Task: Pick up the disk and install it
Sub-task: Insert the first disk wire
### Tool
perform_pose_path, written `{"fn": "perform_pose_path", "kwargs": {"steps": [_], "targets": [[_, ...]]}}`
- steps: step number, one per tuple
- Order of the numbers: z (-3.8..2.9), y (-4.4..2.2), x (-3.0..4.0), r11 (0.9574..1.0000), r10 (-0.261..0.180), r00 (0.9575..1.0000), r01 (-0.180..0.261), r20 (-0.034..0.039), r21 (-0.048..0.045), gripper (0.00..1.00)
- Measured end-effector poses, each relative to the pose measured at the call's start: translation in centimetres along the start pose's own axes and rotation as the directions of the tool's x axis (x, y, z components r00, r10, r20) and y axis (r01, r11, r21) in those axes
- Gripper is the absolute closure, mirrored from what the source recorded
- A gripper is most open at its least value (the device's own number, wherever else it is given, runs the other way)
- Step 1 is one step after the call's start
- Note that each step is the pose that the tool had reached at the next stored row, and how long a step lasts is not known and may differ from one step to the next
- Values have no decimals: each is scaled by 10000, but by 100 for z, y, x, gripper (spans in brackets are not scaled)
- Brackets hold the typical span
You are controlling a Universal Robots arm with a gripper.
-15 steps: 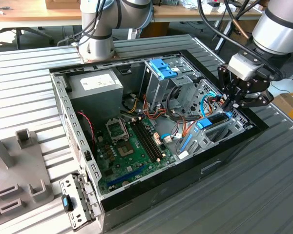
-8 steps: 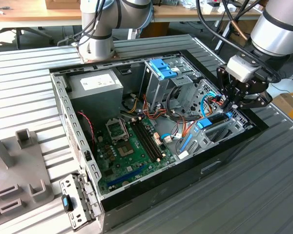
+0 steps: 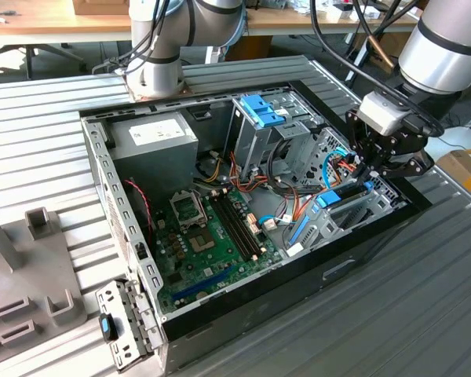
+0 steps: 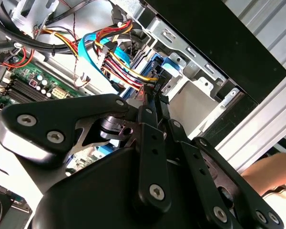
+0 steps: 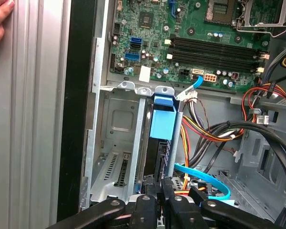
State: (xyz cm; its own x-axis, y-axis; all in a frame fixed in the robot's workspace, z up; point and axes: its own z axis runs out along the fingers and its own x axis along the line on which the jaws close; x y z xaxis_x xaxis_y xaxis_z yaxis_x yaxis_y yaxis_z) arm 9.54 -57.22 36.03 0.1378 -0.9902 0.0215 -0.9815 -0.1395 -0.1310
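Black jointed metal gripper (image 4: 153,95) hangs above the grey sheet-metal drive cage (image 4: 193,71), tip right beside the disk (image 4: 170,67) in its bright blue plastic carrier; red-and-yellow wires (image 4: 117,52) bunch nearby, green motherboard (image 4: 26,83) beyond.

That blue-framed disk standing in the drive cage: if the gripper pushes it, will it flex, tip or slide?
Probably stiff: the disk looks like a solid black slab in a blue carrier. Unlikely to tip, since it stands on edge between the grey walls of the drive cage. It would likely slide along that slot when the gripper pushes.
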Motion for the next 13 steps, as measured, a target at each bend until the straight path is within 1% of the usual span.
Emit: {"fn": "perform_pose_path", "kwargs": {"steps": [7,10,13], "targets": [[0,2,0,10000,14,10000,-14,-2,3,84],[1,10,-2,10000,61,10000,-61,15,35,84],[1,10,-2,10000,71,10000,-71,14,36,84]]}}
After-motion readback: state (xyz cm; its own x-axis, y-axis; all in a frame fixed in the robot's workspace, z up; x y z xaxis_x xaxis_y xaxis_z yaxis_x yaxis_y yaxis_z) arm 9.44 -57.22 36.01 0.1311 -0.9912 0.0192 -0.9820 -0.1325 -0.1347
